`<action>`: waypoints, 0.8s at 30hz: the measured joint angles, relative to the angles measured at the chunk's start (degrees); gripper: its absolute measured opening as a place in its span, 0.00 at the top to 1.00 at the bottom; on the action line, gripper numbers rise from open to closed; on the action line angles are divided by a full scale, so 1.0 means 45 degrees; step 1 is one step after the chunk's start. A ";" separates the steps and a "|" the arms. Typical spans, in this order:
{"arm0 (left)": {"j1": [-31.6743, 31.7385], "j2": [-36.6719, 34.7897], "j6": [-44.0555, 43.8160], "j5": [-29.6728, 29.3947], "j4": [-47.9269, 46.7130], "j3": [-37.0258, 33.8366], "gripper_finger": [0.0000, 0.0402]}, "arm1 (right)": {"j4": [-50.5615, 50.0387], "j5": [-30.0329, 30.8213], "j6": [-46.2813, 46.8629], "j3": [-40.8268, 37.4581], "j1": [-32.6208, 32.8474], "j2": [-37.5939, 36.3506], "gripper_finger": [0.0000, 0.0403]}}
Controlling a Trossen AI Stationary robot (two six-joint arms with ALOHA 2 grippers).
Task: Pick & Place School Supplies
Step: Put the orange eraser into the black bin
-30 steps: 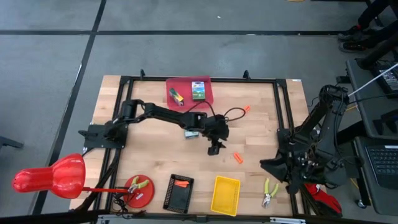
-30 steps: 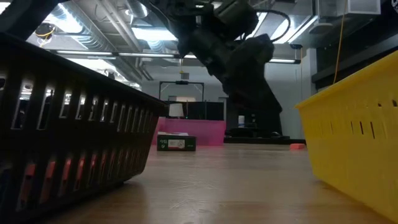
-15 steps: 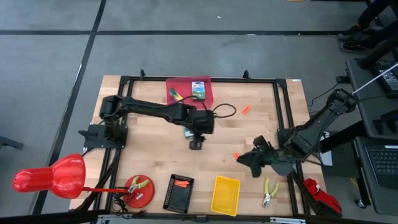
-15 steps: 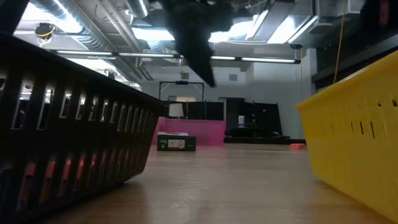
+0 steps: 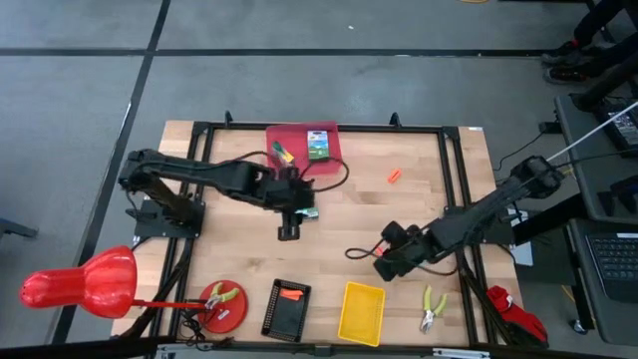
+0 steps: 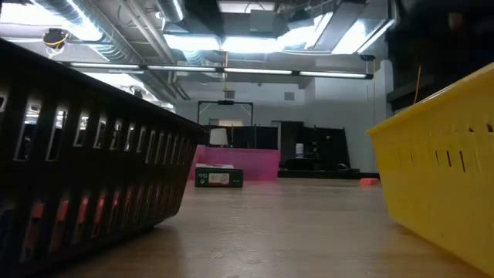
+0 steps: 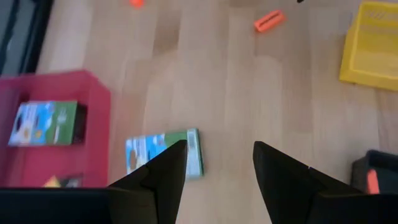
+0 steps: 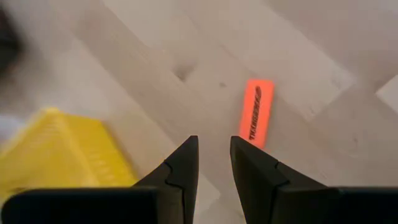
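One green-and-yellow crayon box lies flat on the wood just near of the red tray; it also shows in the left wrist view and the low view. A second crayon box and the small yellow-and-dark-green block lie in the tray. My left gripper hovers open and empty just near of the loose box. My right gripper hovers over the table's middle right, its fingers a little apart, beside an orange piece.
A yellow basket and a black basket stand at the near edge, with a red plate holding pliers to their left and other pliers to their right. Another orange piece lies far right of middle.
My left gripper has drawn back toward the table's left edge, past the loose crayon box, which has stayed put. My right arm has swung out from its folded place at the right edge toward the table's middle, over the orange piece.
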 joint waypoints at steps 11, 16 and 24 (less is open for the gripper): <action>-0.1707 -0.1001 -0.2158 -0.1588 -0.0223 -0.0005 0.55 | 0.0052 -0.0170 -0.0619 0.0000 -0.0867 0.1760 0.60; -0.2149 -0.0984 -0.2511 -0.1841 -0.0220 -0.0005 0.55 | 0.0313 -0.0396 -0.0713 -0.0005 -0.1290 0.2260 0.53; -0.2556 -0.0984 -0.2644 -0.2035 -0.0232 -0.0005 0.55 | 0.0471 -0.0811 -0.0330 0.0050 -0.1320 0.3156 0.56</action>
